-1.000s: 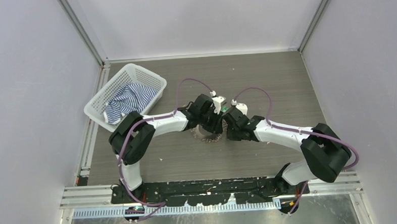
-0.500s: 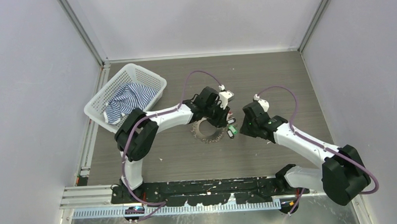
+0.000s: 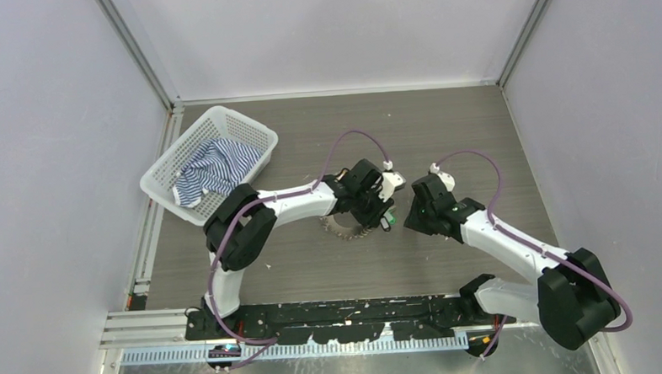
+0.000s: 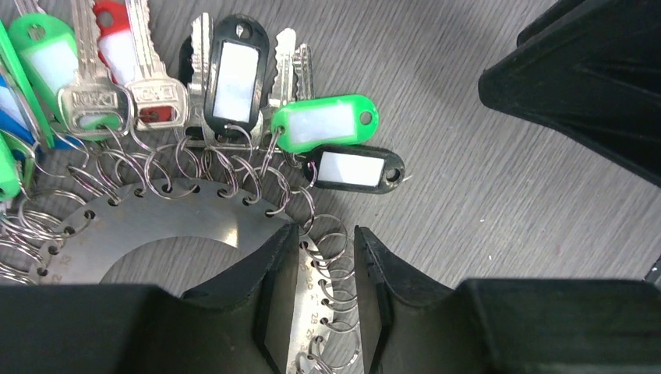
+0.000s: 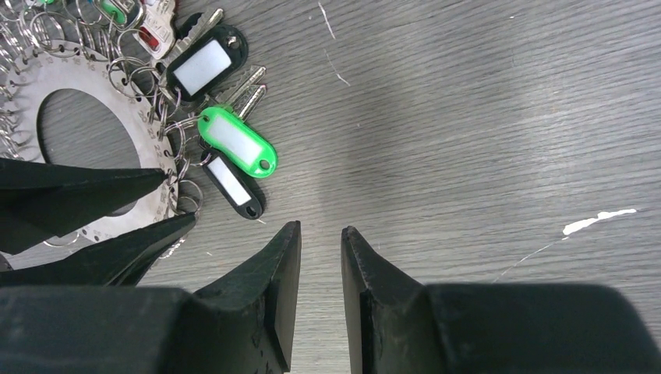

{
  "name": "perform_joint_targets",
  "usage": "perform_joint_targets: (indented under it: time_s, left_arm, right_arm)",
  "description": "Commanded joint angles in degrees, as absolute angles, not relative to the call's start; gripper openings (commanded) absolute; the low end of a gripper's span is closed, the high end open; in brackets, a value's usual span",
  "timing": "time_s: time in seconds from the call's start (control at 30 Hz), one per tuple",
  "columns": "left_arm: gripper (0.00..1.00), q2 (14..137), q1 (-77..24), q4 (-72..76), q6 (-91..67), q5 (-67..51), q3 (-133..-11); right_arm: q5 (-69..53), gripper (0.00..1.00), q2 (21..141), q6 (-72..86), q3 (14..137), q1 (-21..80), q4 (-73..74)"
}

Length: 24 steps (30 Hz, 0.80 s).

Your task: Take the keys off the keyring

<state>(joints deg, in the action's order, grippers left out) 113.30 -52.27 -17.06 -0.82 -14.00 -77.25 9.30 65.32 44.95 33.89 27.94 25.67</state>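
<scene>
The keyring (image 3: pixel 344 229) is a flat silvery disc with an open centre, lying on the table. The keys (image 4: pixel 327 123), with green, black, red and blue tags, fan out from small split rings along its rim. My left gripper (image 4: pixel 327 234) straddles the disc's rim, its jaws close on the band with several bare split rings between them; in the top view it (image 3: pixel 376 214) sits at the ring's right side. My right gripper (image 5: pixel 321 230) is slightly open and empty over bare table, just right of a green tag (image 5: pixel 234 140) and a black tag (image 5: pixel 230 183). The disc (image 5: pixel 86 78) shows upper left there.
A white mesh basket (image 3: pixel 163 190) holding a striped cloth (image 3: pixel 213 167) stands at the back left. Grey walls and metal rails enclose the wood-grain table. My left fingers (image 5: pixel 93 187) reach into the right wrist view from the left.
My right arm has pulled back to the right, away from the ring. My left gripper has stayed at the ring's right side. The green-tagged keys now show beside the ring.
</scene>
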Motion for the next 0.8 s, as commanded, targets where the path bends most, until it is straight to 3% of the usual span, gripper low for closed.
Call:
perform_joint_targets:
  time_s: [0.0, 0.77]
  left_arm:
    - [0.34, 113.9, -53.0, -16.7, 2.0, -8.3, -80.0]
    - [0.30, 115.0, -54.3, -16.0, 2.9, -6.3, -80.6]
  right_arm:
    - [8.5, 0.31, 63.2, 45.2, 33.6, 27.5, 24.0]
    - [8.4, 0.29, 60.9, 45.4, 31.3, 27.0, 23.8]
